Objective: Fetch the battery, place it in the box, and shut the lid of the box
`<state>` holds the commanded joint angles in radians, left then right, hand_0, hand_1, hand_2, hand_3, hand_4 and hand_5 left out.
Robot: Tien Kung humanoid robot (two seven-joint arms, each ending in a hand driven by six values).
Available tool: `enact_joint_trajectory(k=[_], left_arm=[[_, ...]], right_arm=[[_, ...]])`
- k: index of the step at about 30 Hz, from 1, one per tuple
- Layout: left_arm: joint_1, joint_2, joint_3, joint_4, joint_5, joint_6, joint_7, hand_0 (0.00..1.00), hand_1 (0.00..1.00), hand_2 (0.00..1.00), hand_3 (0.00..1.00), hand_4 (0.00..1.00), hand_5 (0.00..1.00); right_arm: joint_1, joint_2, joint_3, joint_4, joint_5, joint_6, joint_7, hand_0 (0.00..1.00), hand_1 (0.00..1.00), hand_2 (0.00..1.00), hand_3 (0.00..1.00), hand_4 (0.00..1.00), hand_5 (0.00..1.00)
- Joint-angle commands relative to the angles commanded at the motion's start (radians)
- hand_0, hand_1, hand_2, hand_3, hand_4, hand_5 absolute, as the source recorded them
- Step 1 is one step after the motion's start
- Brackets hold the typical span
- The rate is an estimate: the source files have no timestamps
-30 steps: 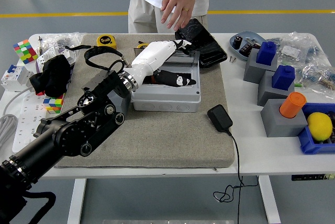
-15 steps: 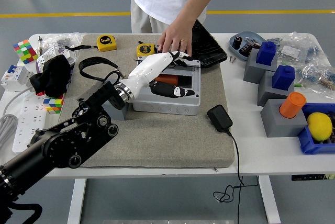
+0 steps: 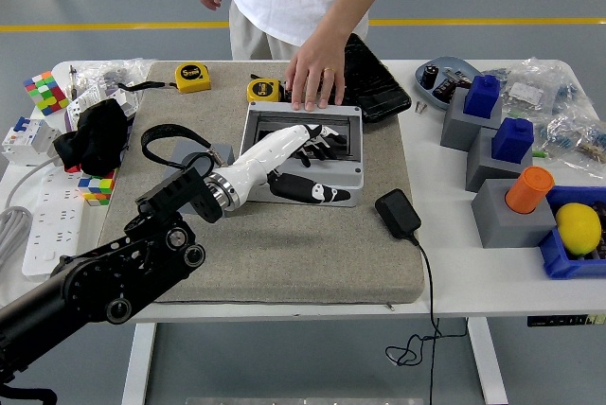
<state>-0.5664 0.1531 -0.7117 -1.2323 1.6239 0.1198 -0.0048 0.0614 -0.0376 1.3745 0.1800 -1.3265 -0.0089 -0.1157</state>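
The grey box (image 3: 348, 176) sits on the felt mat (image 3: 284, 254) at mid-table, its dark inside partly showing. My left hand (image 3: 317, 145), a white forearm with black fingers, lies across the opening. Its fingers are loosely spread and its thumb rests on the front rim. I see nothing held in it. The battery cannot be made out; my hand hides most of the inside. A person's hand (image 3: 312, 79) presses flat on the box's far edge. A black tray-like panel (image 3: 374, 79) lies just behind the box.
Two yellow tape measures (image 3: 193, 75) (image 3: 263, 90) lie on the mat's far side. A black charger (image 3: 398, 213) with its cable sits right of the box. Grey blocks with blue pieces (image 3: 483, 97), an orange cylinder (image 3: 528, 187) and a lemon (image 3: 579, 228) stand at the right. Cubes and black cloth (image 3: 90, 135) lie at the left.
My left arm has drawn back toward the lower left, and the hand now sits lower over the box. The person's hand came down from above onto the box's far edge.
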Motion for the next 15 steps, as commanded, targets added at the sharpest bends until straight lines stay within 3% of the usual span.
enact_joint_trajectory(k=[9,15], left_arm=[[0.093,0.015,-0.133,-0.151,-0.036,0.055,-0.086,0.423,0.616,0.622,0.744,0.998,0.429],[0.186,0.007,-0.274,-0.193,-0.142,0.082,-0.175,0.433,0.619,0.619,0.723,0.998,0.412]], right_arm=[[0.0,0.001,0.012,0.0,-0.012,0.0,-0.002,0.651,0.643,0.675,0.594,0.998,0.581],[0.003,0.0,0.027,0.0,-0.026,0.001,-0.007,0.651,0.643,0.674,0.594,0.998,0.579]])
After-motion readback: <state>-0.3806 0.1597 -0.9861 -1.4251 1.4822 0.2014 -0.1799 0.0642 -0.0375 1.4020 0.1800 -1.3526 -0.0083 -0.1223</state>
